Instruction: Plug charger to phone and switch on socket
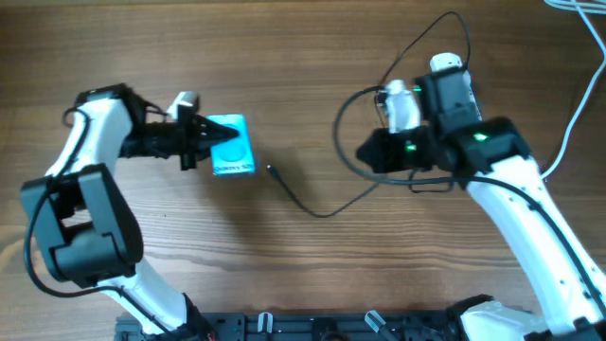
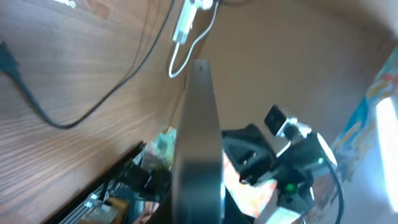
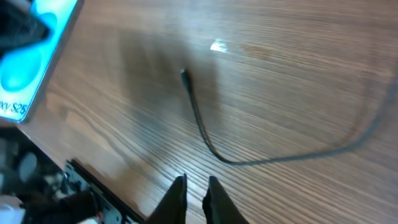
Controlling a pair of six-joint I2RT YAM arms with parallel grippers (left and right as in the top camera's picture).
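The phone [image 1: 234,145], teal-blue screen up, is held off the table at its left end by my left gripper [image 1: 206,142], which is shut on it. In the left wrist view the phone [image 2: 199,137] shows edge-on as a dark slab that hides the fingers. The charger's thin black cable lies on the wood with its free tip [image 1: 271,171] just right of the phone; the tip [image 3: 185,74] also shows in the right wrist view. My right gripper [image 1: 364,152] [image 3: 196,190] hovers above the cable loop, its jaws drawn nearly together on nothing. The white socket [image 1: 445,64] is mostly hidden behind the right arm.
The black cable [image 1: 322,213] curves from the tip towards the right and passes beneath the right arm. A white cord [image 1: 576,109] runs along the far right edge. A dark rail [image 1: 312,327] lines the table's front edge.
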